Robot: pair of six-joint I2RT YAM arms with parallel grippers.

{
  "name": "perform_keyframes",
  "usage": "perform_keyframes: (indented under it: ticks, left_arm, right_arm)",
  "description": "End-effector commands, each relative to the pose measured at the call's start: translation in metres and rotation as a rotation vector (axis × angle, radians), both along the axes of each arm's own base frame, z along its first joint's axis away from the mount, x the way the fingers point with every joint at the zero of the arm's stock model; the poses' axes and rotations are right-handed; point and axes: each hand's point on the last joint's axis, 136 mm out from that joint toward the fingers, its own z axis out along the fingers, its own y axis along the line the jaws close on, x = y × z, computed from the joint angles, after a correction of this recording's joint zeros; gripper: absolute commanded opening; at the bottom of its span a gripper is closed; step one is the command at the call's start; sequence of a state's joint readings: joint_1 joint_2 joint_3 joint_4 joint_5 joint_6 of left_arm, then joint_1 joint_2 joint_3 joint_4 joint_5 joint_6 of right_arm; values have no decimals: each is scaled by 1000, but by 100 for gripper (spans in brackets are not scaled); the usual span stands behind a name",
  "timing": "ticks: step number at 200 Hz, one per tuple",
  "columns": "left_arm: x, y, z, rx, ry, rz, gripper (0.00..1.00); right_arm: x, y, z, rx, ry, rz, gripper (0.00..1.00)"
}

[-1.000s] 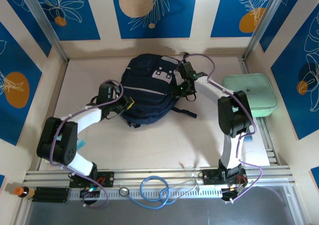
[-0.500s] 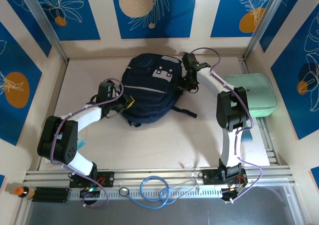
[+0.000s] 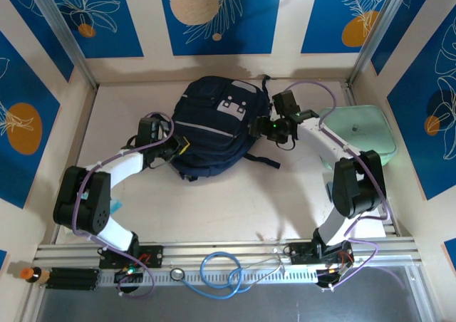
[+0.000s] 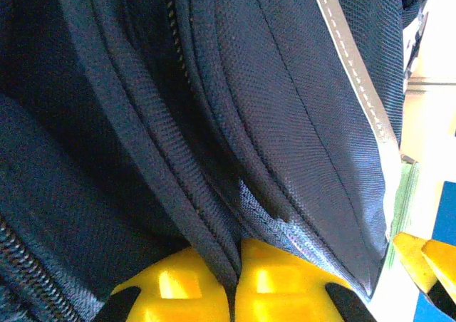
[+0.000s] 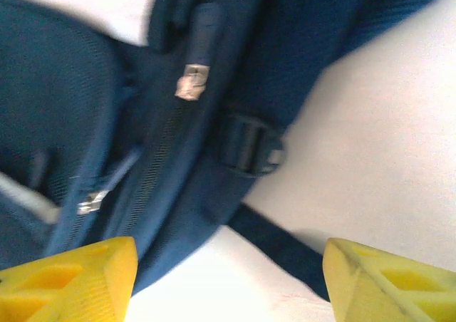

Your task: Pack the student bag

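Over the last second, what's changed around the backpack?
The right pincer opened wide at the right side of the student bag, letting go of whatever it pinched there, and its elbow swung out right and nearer the bases. Unchanged: the left pincer stays shut on a fold of bag fabric; bag and mint-green case lie where they were.

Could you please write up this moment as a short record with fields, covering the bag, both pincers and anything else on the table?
bag: student bag lying on the table, far centre
left arm: left pincer shut on a fold of the bag's fabric, at its left side
right arm: right pincer open, holding nothing, beside the bag's right side near a buckle
other item: mint-green case at the table's right edge, apart from the bag
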State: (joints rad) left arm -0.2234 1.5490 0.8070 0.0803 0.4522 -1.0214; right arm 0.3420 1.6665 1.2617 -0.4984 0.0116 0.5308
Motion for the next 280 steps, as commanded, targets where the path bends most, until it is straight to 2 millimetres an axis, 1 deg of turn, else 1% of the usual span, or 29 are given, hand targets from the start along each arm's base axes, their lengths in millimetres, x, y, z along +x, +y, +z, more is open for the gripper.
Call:
perform_keyframes:
  ticks: [1,17,43,52,68,84,98,119,132,147,170,190,205,227,251,267,280]
  left_arm:
    - [-5,-1,-8,8,11,-30,0]
    - [-5,-1,-11,7,18,-27,0]
    - [-6,-1,-13,6,24,-26,0]
    - [-6,-1,-13,7,23,-27,0]
    - [-6,-1,-13,8,24,-27,0]
    - [-5,-2,-12,5,21,-31,0]
    - [-4,-2,-11,3,19,-34,0]
    - [-4,-4,-11,1,19,-41,0]
    - [-3,-5,-12,-5,21,-41,0]
    - [-2,-6,-13,-13,22,-40,0]
    - [1,-9,-12,-25,20,-41,0]
    - [5,-10,-10,-28,15,-39,0]
    - [7,-10,-7,-29,8,-34,0]
    - [9,-10,-5,-27,2,-31,0]
    - [11,-11,-3,-27,-2,-31,0]
    - [11,-10,-2,-27,-3,-31,0]
    - [10,-11,-2,-27,-3,-32,0]
  right_arm:
    - [10,41,20,176,-49,83,70]
    - [22,53,24,205,-45,104,70]
    - [43,67,24,206,-68,127,71]
    - [49,71,21,208,-61,135,71]
    - [58,75,9,193,-38,135,71]
    - [60,80,-5,185,-8,145,71]
    - [53,90,-12,217,16,198,72]
    - [29,114,-13,312,83,326,72]
    - [13,121,-18,310,100,367,73]
    - [-2,124,-24,291,122,391,73]
    - [-24,124,-34,283,158,415,73]
    - [-42,122,-34,275,163,439,72]
    - [-52,119,-35,260,162,449,72]
    - [-59,114,-36,234,149,454,71]
    - [-64,116,-33,238,136,474,71]
    - [-62,116,-33,226,120,463,70]
    - [-58,113,-36,197,103,442,67]
